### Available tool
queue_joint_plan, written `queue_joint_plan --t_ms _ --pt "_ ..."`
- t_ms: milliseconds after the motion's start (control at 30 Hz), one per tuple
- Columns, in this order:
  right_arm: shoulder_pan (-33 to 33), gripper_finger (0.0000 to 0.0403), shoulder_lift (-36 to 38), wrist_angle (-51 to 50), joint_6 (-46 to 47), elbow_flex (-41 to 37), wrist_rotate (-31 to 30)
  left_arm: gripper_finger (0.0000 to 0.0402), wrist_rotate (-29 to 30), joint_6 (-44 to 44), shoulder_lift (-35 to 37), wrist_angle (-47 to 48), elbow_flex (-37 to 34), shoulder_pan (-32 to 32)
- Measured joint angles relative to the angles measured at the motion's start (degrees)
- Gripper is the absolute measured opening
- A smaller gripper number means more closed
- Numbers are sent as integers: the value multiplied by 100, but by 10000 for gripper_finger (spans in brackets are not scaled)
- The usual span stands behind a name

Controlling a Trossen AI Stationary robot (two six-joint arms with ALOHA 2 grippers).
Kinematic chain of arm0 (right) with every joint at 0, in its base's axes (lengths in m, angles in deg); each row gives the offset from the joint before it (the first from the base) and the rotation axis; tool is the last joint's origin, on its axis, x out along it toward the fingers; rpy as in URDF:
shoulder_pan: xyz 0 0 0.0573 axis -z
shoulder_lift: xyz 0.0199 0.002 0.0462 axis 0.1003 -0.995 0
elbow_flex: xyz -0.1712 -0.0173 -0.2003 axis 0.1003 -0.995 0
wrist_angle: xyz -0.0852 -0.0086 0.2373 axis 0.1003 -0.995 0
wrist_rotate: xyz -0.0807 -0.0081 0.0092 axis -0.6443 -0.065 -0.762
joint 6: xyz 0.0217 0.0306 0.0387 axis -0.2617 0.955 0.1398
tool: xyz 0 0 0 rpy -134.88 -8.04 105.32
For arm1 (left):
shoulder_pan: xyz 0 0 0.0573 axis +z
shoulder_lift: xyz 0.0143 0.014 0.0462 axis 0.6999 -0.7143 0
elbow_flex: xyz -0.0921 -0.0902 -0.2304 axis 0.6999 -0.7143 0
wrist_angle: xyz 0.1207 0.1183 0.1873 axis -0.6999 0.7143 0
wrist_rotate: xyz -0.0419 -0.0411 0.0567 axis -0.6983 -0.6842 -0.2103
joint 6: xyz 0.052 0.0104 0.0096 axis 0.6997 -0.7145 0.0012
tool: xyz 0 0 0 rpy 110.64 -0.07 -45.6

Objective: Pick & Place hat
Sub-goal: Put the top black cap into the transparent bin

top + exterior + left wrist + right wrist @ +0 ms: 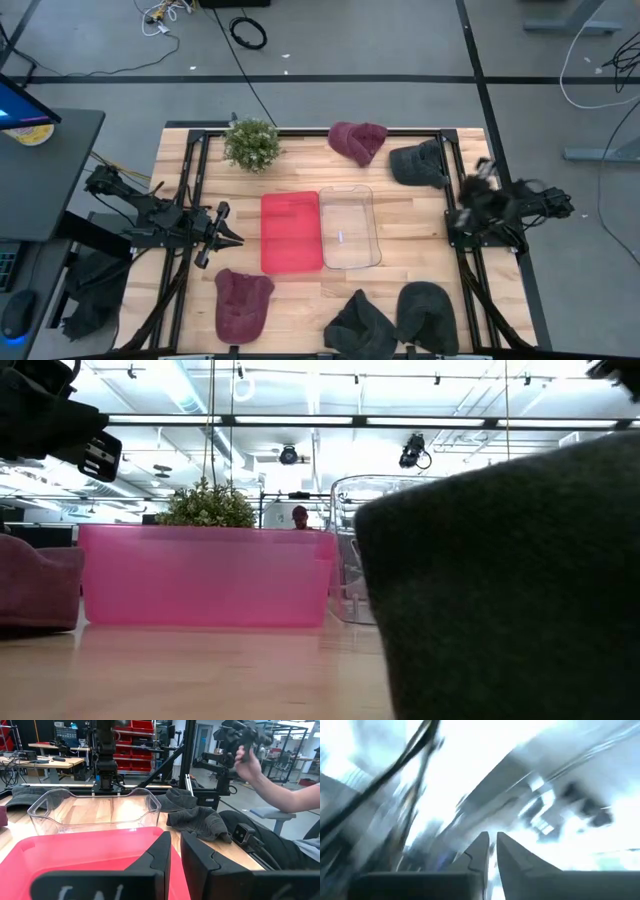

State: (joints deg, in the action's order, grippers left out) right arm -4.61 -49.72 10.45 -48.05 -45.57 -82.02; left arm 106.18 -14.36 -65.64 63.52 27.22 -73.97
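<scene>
Several brimmed hats lie flat on the wooden table. Two are maroon, one at the far edge (pixel 357 140) and one near the left (pixel 243 303). The dark grey hats are one far right (pixel 418 163) and two at the near edge (pixel 360 325) (pixel 427 315); one near hat fills the low view (pixel 500 590). A red bin (pixel 291 232) and a clear bin (pixel 349 227) stand side by side mid-table. My left gripper (pixel 232 238) (pixel 175 840) hovers shut just left of the red bin (pixel 90 850). My right gripper (pixel 492 842) is shut, raised at the table's right edge and pointing at the ceiling.
A potted plant (pixel 252 143) stands at the far left of the table. In the left wrist view a person's hand (pixel 247 760) and forearm reach to a dark device beyond the table's right edge. Bare wood shows between the bins and the near hats.
</scene>
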Motion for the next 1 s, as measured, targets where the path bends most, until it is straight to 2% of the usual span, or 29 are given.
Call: queue_joint_plan --t_ms 67,167,267,367,467,600,667,800,867,900,933,1000 --pt "0 39 2 796 700 2 -81 44 -1 0 -1 0 1 2" --pt "0 39 2 1407 1378 2 -221 44 -2 1 -2 0 1 2" --pt "0 39 2 1732 1444 2 -207 44 -2 1 -2 0 1 2" --pt "0 39 0 1640 1561 4 -95 44 -2 1 0 0 1 2" --pt "0 39 -48 912 1581 341 81 44 -2 0 0 0 0 2" --pt "0 39 -401 -1360 1625 1526 -70 44 -2 1 -2 0 1 2" --pt "-2 39 -756 -2611 1916 2277 -775 44 -2 1 0 0 1 2" --pt "-2 39 -1730 -5239 3237 3744 -3614 44 -2 -1 0 0 1 2" --pt "0 39 -2301 -6657 4276 4352 -5005 44 -2 0 0 0 1 2" --pt "0 39 -2575 -7409 4901 4623 -5518 44 -2 1 0 0 1 2" --pt "2 39 -2828 -8074 5514 4875 -5815 44 -2 1 -2 0 1 2" --pt "31 39 -3282 -9205 6539 5370 -5899 44 -2 -1 0 0 1 2"
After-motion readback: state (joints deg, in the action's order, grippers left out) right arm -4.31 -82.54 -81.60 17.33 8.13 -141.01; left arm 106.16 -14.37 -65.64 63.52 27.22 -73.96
